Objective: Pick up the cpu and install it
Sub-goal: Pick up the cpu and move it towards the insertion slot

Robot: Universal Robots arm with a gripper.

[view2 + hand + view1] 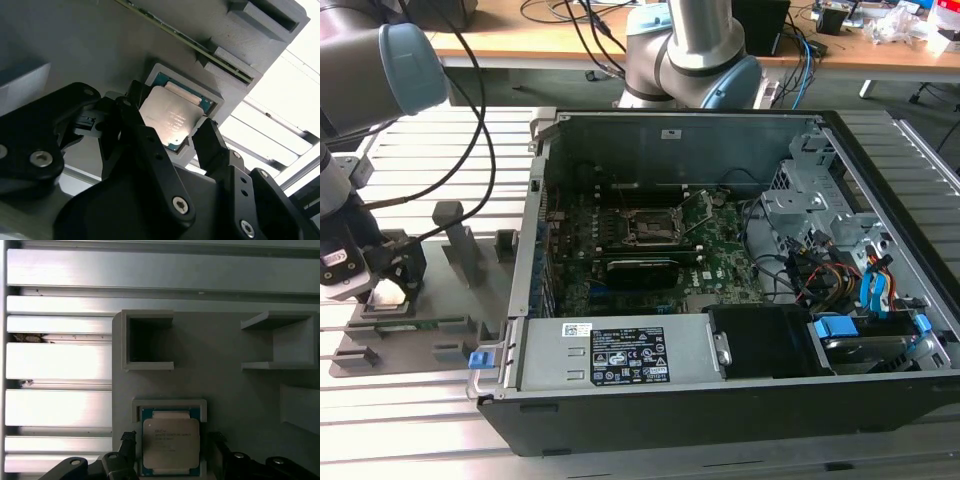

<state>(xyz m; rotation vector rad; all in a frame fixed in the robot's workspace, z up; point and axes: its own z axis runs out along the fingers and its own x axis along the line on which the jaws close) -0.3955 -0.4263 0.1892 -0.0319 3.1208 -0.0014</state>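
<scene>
Open and low, the claw (169, 111) straddles the cpu (170, 117), one black finger (210, 140) standing on each of two opposite sides of it. In the first wrist view a narrow gap shows between each finger (127, 445) and the chip's edge, so nothing is gripped. The cpu (171, 440) lies flat, silvery top upward, in a square raised-rim pocket (169, 402) of the grey fixture plate (225, 355). Beyond the pocket the plate carries two open box-shaped holders (148, 340), and the plate rests on a slatted aluminium table (55, 360). In the exterior view the claw (395, 270) sits over the plate (460, 330) at the exterior view's lower left, hung from a grey arm (380, 60). An open computer case (720, 380) is at the centre and right, well apart from the claw, with the black motherboard socket (648, 228) inside it.
</scene>
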